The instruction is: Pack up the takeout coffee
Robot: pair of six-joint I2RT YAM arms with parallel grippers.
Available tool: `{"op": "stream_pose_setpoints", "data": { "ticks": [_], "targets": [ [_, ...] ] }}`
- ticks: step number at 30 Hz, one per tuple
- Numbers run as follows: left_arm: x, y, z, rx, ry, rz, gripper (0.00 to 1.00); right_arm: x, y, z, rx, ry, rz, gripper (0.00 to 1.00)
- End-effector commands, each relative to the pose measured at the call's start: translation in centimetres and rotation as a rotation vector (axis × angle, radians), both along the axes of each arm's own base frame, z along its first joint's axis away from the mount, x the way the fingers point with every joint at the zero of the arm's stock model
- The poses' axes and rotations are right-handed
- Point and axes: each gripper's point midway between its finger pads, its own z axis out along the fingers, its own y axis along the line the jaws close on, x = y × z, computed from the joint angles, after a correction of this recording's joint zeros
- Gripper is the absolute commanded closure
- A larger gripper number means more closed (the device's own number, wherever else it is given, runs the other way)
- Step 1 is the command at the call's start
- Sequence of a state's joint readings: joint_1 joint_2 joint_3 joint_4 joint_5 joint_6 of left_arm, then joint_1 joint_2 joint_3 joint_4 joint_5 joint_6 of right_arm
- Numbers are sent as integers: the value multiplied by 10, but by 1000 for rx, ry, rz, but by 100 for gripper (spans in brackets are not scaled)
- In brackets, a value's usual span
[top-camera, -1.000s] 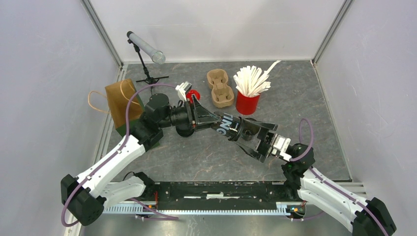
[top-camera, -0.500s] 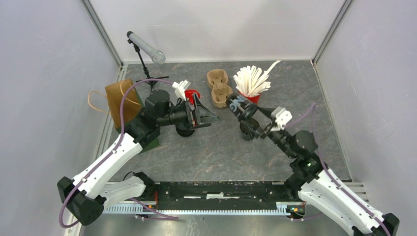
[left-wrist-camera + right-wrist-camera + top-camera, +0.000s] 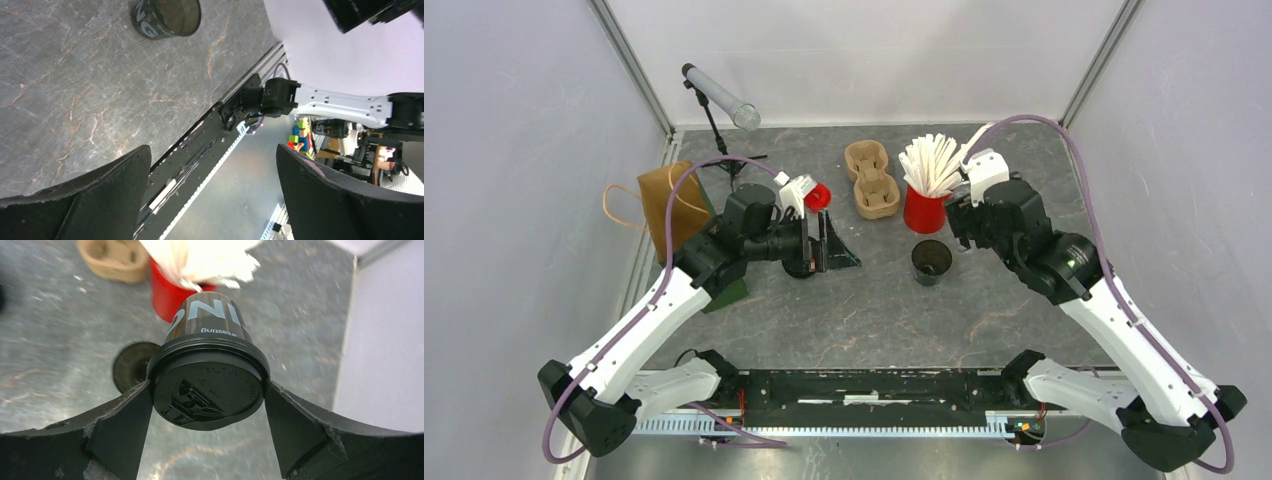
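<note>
My right gripper [image 3: 207, 390] is shut on a black lidded coffee cup [image 3: 209, 322], gripped at the lid rim, and holds it in the air above the table. In the top view the right gripper [image 3: 957, 216] hovers beside the red cup and the held cup is mostly hidden. A second dark cup without a lid [image 3: 931, 262] stands on the table; it also shows in the right wrist view [image 3: 129, 366] and the left wrist view [image 3: 167, 17]. A cardboard cup carrier [image 3: 871, 178] lies at the back. A brown paper bag [image 3: 667, 205] stands at the left. My left gripper [image 3: 826, 242] is open and empty [image 3: 212, 167].
A red cup full of white stirrers [image 3: 928, 205] stands right of the carrier, close to the right gripper. A small red object [image 3: 818, 195] sits behind the left gripper. A microphone stand [image 3: 719, 110] is at the back left. Enclosure walls surround the table.
My right arm has moved the lidded cup from between the two grippers back and to the right, near the red cup. The left gripper has drawn back slightly left and is empty.
</note>
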State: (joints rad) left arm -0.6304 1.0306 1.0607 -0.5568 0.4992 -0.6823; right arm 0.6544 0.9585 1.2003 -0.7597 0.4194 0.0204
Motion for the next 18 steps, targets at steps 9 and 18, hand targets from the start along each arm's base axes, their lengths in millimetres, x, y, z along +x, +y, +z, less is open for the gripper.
{"op": "stream_pose_setpoints", "data": {
  "ticks": [9,18],
  "targets": [
    [-14,9,-14,109,-67,-150,0,2,-63,-67,-258,398,-151,9],
    [-13,10,-23,132,-69,-153,0,29,-108,-102,-172,518,-169,15]
  ]
}}
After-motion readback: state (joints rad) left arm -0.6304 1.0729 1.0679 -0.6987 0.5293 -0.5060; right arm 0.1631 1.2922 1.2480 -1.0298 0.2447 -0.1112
